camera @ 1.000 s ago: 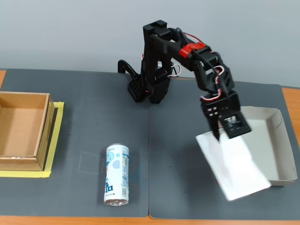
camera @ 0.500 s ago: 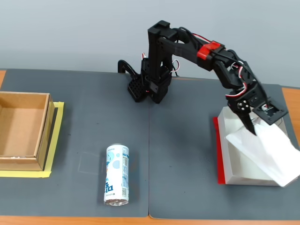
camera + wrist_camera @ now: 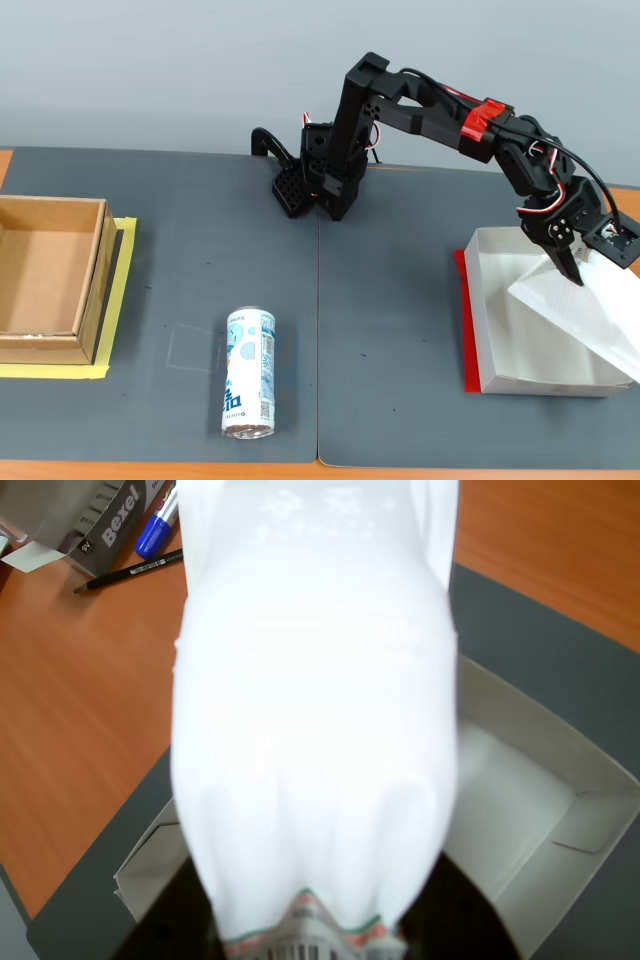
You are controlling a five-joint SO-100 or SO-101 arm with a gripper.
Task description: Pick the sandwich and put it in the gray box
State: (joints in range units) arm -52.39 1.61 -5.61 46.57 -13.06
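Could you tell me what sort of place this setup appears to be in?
Probably an office or lab desk: a wooden desk under a dark mat, pens nearby, a plain wall behind, and the gripper holding the sandwich over the gray box.

the black arm (image 3: 420, 110) reaches from its base at the back of the bench (image 3: 400, 330) toward the right side; its jaws are closed on the sandwich (image 3: 580, 315), a white wedge held tilted over the gray box (image 3: 490, 330); the box has a red strip along its left side; a blue-and-white can (image 3: 249, 373) lies on its side near the front; a brown cardboard box (image 3: 50, 280) sits at the left on yellow tape (image 3: 120, 290).
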